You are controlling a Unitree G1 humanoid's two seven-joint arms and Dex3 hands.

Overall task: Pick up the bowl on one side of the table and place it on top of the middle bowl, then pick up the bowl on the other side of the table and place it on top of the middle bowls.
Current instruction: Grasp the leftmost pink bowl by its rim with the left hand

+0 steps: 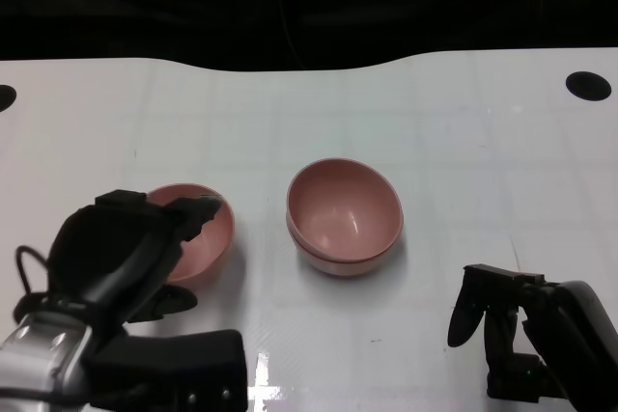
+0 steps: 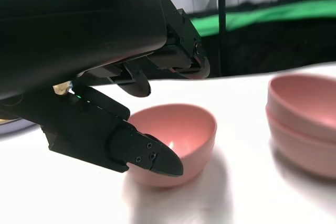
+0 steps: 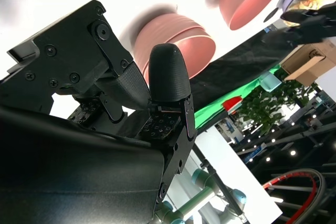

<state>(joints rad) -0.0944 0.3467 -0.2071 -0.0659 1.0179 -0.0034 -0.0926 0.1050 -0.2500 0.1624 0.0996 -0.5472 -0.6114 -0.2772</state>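
On the white bench [image 1: 435, 142], two pink bowls sit nested as a middle stack [image 1: 345, 216], upright, at the centre. A single pink bowl [image 1: 198, 238] stands on the bench to the stack's left, apart from it; the left hand [image 1: 135, 243] is at this bowl with fingers [image 2: 152, 158] spread about its near rim, one outside the wall, not lifting it. The right hand [image 1: 502, 320] hangs near the bench, well apart from the stack, fingers closed and holding nothing.
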